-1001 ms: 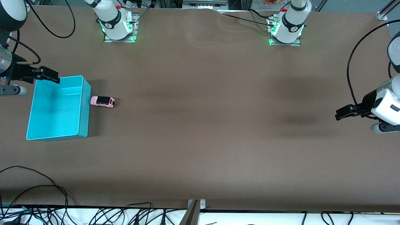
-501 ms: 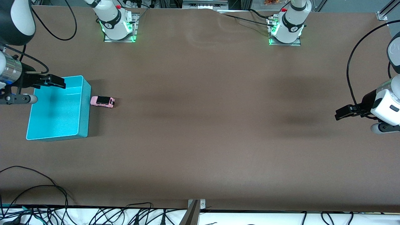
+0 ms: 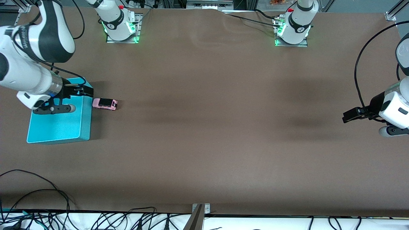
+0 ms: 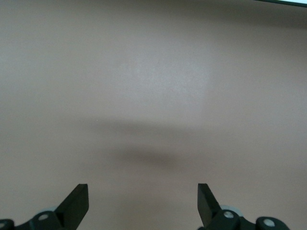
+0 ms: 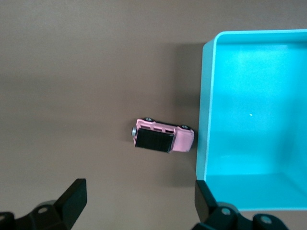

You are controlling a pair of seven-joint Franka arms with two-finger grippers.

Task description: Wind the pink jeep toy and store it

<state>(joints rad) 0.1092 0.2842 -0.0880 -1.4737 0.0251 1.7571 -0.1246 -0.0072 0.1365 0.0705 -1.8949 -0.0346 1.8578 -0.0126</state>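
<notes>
The pink jeep toy (image 3: 104, 103) stands on the brown table close beside the turquoise bin (image 3: 57, 127), on the bin's side toward the left arm's end. My right gripper (image 3: 87, 92) is open and empty, over the bin's corner next to the jeep. In the right wrist view the jeep (image 5: 163, 136) lies a little ahead of the open gripper (image 5: 140, 196), with the bin (image 5: 254, 120) empty beside it. My left gripper (image 3: 346, 116) waits open and empty at the left arm's end of the table; the left wrist view shows it (image 4: 142, 199) over bare table.
The two arm bases (image 3: 119, 27) (image 3: 292, 30) stand along the table's edge farthest from the front camera. Cables (image 3: 48, 191) and a metal bracket (image 3: 199, 212) lie along the edge nearest to it. The right arm's forearm (image 3: 28, 76) hangs over the bin.
My right arm has swung in from the table's end, across the bin, and its gripper now sits over the bin's corner by the jeep. The jeep, bin and left arm have not moved.
</notes>
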